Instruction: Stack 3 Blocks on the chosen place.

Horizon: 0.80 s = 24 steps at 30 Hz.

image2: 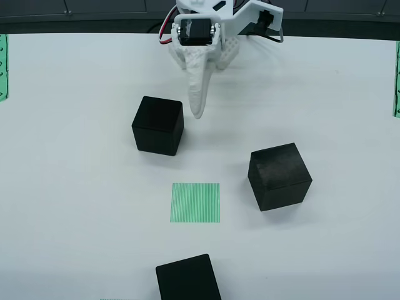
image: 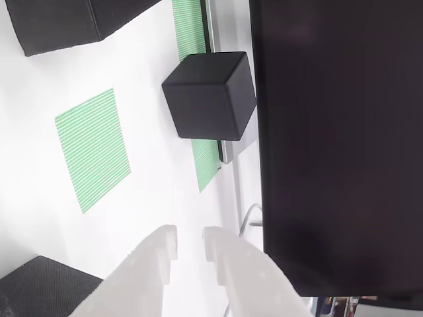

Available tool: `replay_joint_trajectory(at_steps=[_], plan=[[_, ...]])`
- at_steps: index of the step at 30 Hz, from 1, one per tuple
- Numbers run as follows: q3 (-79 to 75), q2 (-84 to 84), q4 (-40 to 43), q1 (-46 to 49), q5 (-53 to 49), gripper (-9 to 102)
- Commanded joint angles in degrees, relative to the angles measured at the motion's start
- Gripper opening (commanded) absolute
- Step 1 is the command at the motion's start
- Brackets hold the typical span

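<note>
Three black blocks lie apart on the white table around the chosen place (image2: pixel 195 202), a green-striped square with nothing on it. In the overhead view one block (image2: pixel 158 125) is at upper left, one (image2: pixel 279 176) at right and one (image2: pixel 187 279) at the bottom edge. My white gripper (image2: pixel 197 111) hangs just right of the upper-left block, not touching it. In the wrist view my gripper (image: pixel 190 241) is open by a narrow gap and holds nothing. A block (image: pixel 210 96) lies ahead of it, and the striped patch (image: pixel 92 148) is to the left.
In the wrist view a large dark glossy panel (image: pixel 337 145) covers the right side past the table edge. More striped patches (image: pixel 206 164) lie along that edge. In the overhead view other green strips (image2: pixel 396 81) sit at the table's sides.
</note>
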Motion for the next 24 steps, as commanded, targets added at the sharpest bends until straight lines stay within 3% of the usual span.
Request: replay_joint_trajectory(at_steps=[1, 9, 24], plan=[[-0.7, -2.3, -2.2, 0.0, 0.5, 0], [-22.3, -28.9, -4.7, 2.8, -0.3, 0], [-57.7, -69.7, 1.1, 14.3, -3.4, 0]])
